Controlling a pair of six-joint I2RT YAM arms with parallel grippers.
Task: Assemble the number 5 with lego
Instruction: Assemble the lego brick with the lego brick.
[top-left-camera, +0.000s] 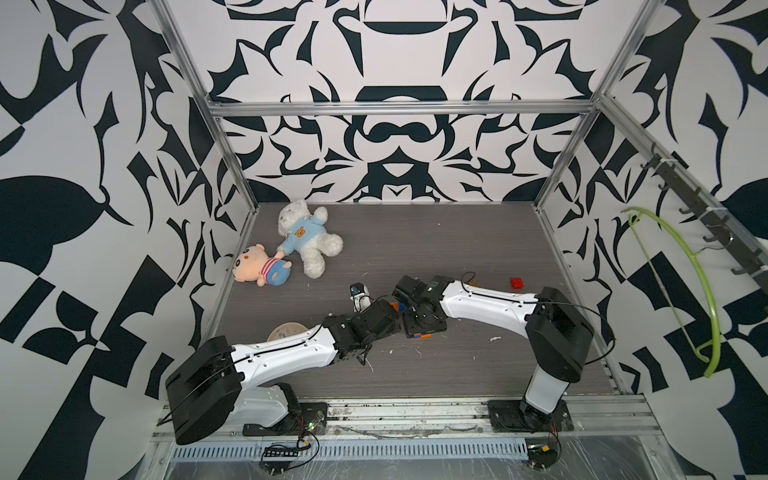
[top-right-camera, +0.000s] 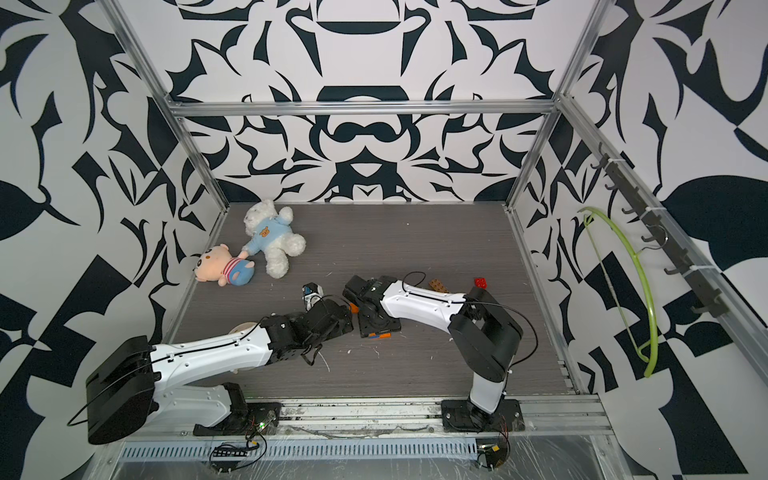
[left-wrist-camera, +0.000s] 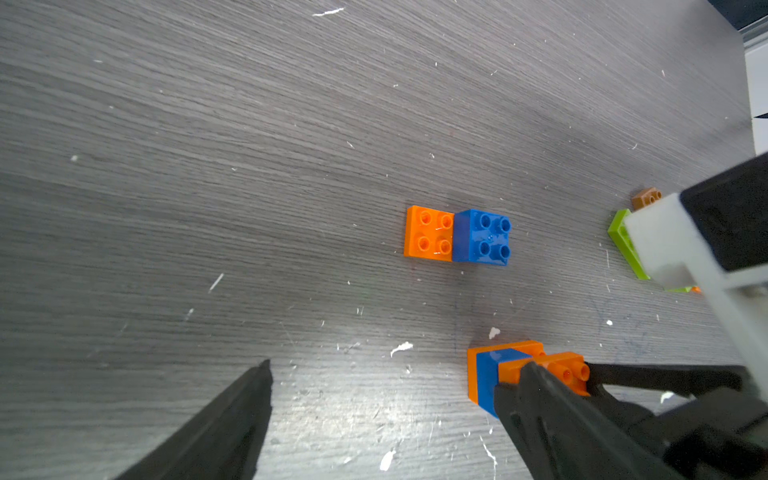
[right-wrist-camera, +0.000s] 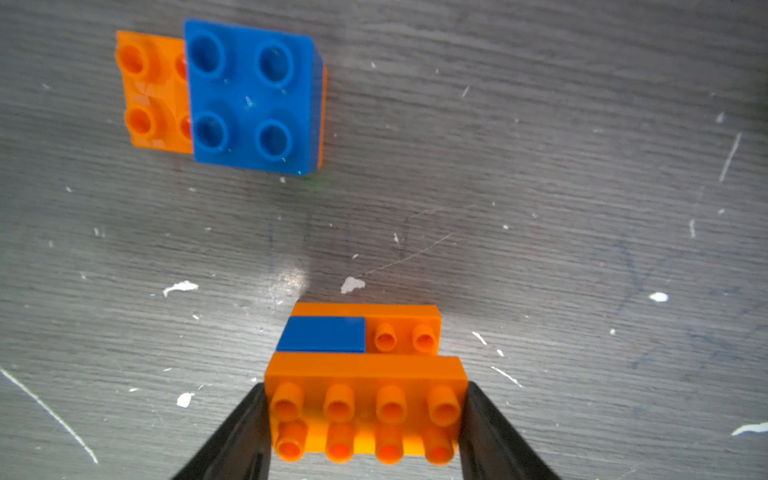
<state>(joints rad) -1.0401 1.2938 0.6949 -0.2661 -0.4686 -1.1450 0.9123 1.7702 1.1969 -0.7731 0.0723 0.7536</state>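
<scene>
Lego stack, orange-blue-orange, part-built 5.
Clamped at its ends by right hand for joining, presumably; left hand held open, empty.

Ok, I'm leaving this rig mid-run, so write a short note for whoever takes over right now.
Right end effector: shut on the top of the orange-blue-orange plastic brick stack.
Left end effector: open, empty, close beside that stack.
Loose orange-and-blue plastic brick pair lies apart from it; a lime green plastic brick, a brown plastic brick and a red plastic brick lie aside.
Done: three layers stacked.
Left: probably join the loose pair to the stack to finish the 5.
</scene>
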